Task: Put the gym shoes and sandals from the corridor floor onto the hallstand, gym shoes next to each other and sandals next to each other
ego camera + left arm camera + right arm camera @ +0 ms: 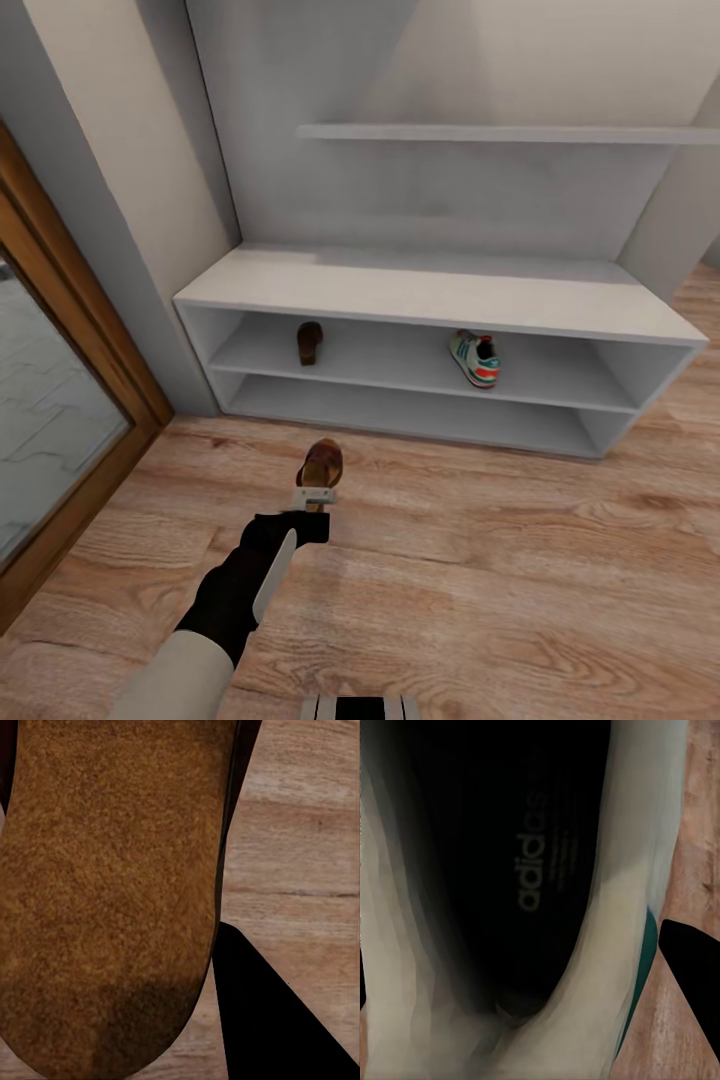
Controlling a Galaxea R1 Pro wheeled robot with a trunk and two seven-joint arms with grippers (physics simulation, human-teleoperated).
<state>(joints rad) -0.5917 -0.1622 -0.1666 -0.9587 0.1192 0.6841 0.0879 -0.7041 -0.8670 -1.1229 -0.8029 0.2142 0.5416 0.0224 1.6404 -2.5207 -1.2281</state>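
My left gripper (315,497) is shut on a brown sandal (322,463), held low over the corridor floor (480,560) in front of the hallstand (440,295). Up close, the sandal's sole (112,892) sits beside a black finger (270,1020). The other sandal (309,341) lies at the left of the upper open shelf. A gym shoe (475,358) stands at the right of that shelf. In the right wrist view a second gym shoe (607,945) is seen from above, dark insole showing, with a black finger (694,967) of my right gripper against its side.
A wood-framed glass door (60,400) runs along the left. A grey wall post (150,250) stands between it and the rack. A wall shelf (500,133) hangs above the bench top. Open wood floor stretches to the right.
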